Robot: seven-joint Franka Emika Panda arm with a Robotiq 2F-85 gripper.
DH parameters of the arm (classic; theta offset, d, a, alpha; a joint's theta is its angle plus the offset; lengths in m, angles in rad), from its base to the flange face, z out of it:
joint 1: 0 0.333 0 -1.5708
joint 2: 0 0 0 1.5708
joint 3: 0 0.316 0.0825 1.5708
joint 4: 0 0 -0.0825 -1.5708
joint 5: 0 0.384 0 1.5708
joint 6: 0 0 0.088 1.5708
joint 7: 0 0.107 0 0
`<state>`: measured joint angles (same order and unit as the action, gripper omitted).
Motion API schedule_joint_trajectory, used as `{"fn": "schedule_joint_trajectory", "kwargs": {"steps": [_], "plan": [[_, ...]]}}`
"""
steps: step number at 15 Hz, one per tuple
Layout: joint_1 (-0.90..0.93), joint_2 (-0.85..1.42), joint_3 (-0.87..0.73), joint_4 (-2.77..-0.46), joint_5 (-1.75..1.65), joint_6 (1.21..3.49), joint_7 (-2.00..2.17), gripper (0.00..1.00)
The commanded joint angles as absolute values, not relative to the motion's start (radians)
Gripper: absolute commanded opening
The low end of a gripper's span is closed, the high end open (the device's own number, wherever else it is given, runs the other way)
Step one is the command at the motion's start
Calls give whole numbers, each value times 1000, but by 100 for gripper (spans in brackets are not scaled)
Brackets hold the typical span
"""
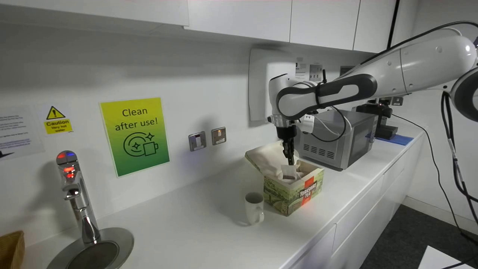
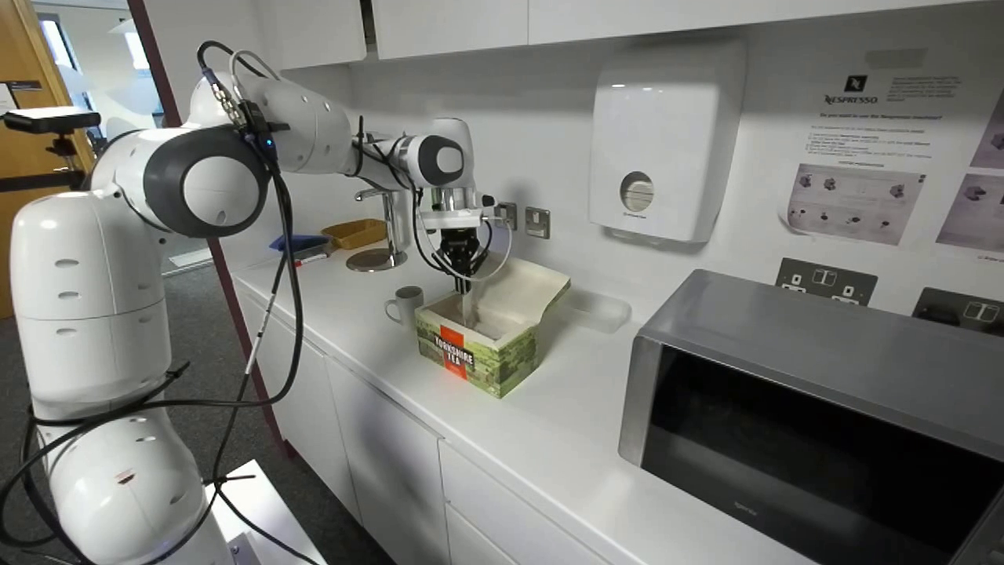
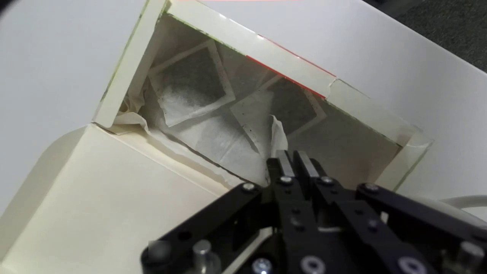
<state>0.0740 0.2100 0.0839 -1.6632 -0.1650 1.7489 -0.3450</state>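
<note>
A pale tea bag (image 1: 288,171), gripped at its top

The end effector (image 3: 292,154) is closed on the bag, its fingers (image 3: 284,164) almost together. The bag looks thin and papery, with a darker strip along its lower edge; in an exterior view it narrows to a whitish sliver. It hangs in the mouth of the open box (image 1: 276,196), which bears a green landscape print and a red Yorkshire Tea label. More bags (image 3: 194,72) lie overlapping inside, square, pale-rimmed, dark with tea. The lid (image 2: 518,290) stands raised. Just beside the box is a pale mug (image 1: 254,211) on the white desk (image 1: 186,231). Further off are a grey microwave (image 1: 319,149) and a chrome tap (image 1: 80,201).
</note>
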Motion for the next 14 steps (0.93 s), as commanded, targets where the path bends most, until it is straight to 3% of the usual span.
{"fn": "schedule_joint_trajectory", "kwargs": {"steps": [1, 9, 14], "plan": [[66, 193, 78, -1673, -178, 1760, -342, 41], [77, 136, 96, -1720, -158, 1770, -368, 99], [70, 70, 120, -1768, -45, 1756, -424, 100]]}}
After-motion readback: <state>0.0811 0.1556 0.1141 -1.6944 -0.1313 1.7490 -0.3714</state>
